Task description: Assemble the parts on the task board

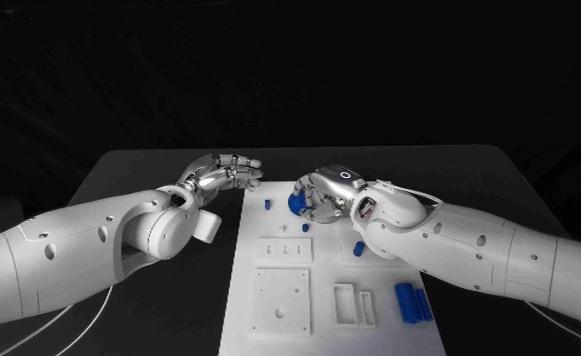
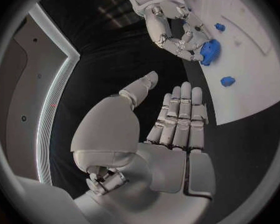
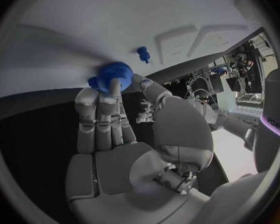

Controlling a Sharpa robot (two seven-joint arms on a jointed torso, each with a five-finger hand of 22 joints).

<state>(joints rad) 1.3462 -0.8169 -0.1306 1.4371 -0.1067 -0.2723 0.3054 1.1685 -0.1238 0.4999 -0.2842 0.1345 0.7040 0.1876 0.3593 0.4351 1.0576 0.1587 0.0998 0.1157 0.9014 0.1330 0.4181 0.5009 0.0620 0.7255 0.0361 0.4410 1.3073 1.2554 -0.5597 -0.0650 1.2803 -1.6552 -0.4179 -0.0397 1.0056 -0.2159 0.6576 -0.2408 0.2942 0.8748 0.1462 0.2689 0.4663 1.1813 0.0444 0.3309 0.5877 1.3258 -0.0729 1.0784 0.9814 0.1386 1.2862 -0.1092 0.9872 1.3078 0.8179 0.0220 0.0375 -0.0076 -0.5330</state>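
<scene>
R. hand (image 1: 325, 196) grips blue gear part (image 3: 114, 73) w/ fingers (image 3: 99, 115) on task board (image 1: 281, 322), near its far edge. L. hand (image 1: 224, 173) empty, fingers apart, over desk (image 1: 145, 173) beside board.

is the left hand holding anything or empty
Empty: the left hand hovers over the black table beside the task board, fingers straight, nothing in its palm.

Head view: dim, top half pure black, light falls from above onto the task board (image 1: 281, 289), which reads bright with soft shadows. Mild glare on the silver right hand (image 1: 325, 194). Wrist views: heavy fisheye bending at the rim, dark vignette ring, slight softness at edges, center sharp.
</scene>
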